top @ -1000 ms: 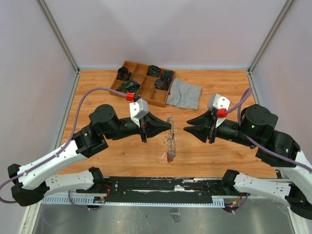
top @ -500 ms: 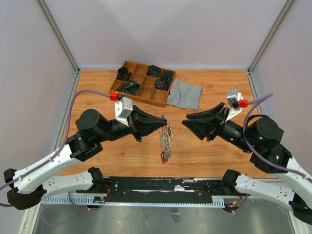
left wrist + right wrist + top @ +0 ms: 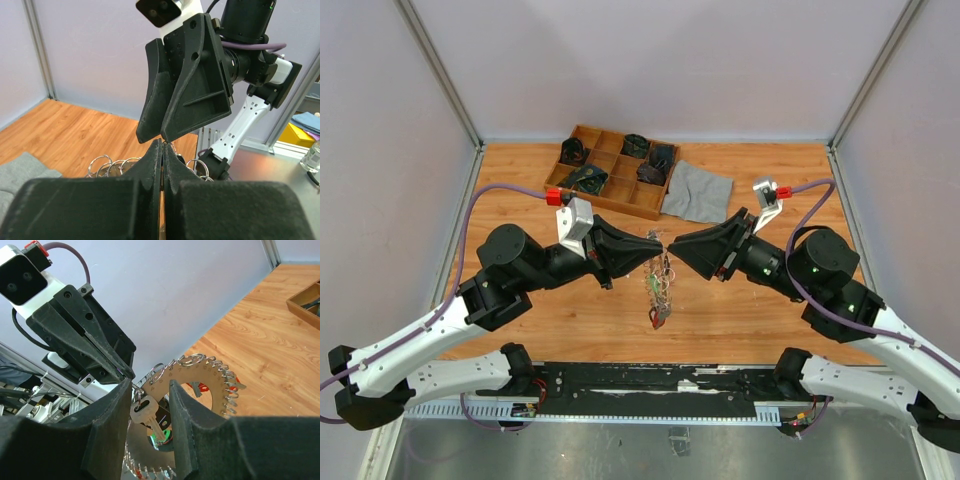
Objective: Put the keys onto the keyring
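The keyring (image 3: 660, 282) is a flat ring-shaped disc edged with many small split rings. It hangs above the table from my left gripper (image 3: 657, 243), which is shut on its top edge. In the left wrist view the left gripper (image 3: 163, 143) pinches it, with split rings (image 3: 102, 164) showing on both sides. My right gripper (image 3: 672, 247) meets it tip to tip and is open. In the right wrist view the right gripper (image 3: 150, 386) has its jaws on either side of a silver key (image 3: 148, 414) that hangs from a split ring on the keyring (image 3: 202, 375). Red (image 3: 201, 387) and green (image 3: 165, 433) tags show behind.
A wooden compartment tray (image 3: 582, 135) holding dark items stands at the back left of the table. A grey cloth (image 3: 698, 192) lies to its right. Enclosure walls stand close on both sides. The arm bases sit along the near edge.
My right gripper has opened wider and moved left until its tips meet the left gripper at the keyring. My left gripper has shifted slightly back and left with the hanging keyring.
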